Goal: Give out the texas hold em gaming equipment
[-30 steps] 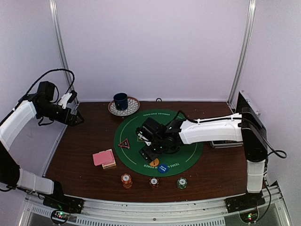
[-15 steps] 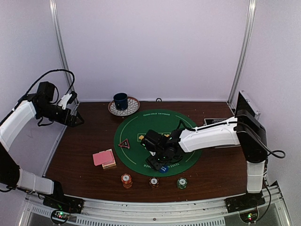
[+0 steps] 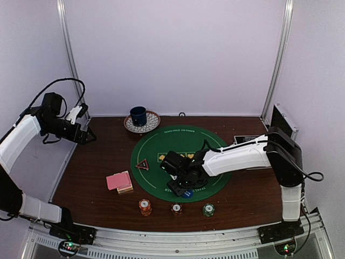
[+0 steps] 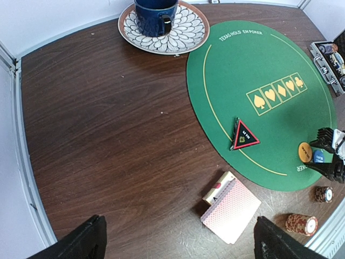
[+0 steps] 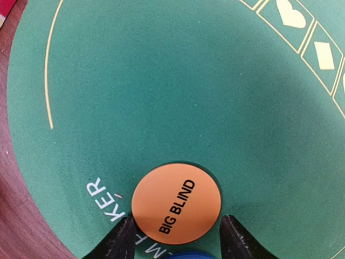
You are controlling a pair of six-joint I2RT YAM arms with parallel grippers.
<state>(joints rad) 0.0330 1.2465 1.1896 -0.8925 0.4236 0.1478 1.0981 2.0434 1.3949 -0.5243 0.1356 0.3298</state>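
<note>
Right wrist: right fingers [image 5: 121,242] narrowed astride the orange disc [image 5: 177,204], unclamped (left fingers [image 4: 81,243] splayed).

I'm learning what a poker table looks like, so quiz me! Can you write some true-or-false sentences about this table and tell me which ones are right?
1. The round orange disc says BIG BLIND. True.
2. The dark blue cup stands on the round green felt mat. False: it stands on the patterned saucer, off the mat.
3. The right tool has one finger on each side of the orange disc. True.
4. The left tool holds the pink-backed playing cards. False: it is open and empty, and the cards lie on the brown wooden table.
5. The red-edged black triangle marker lies on the green mat. True.
</note>
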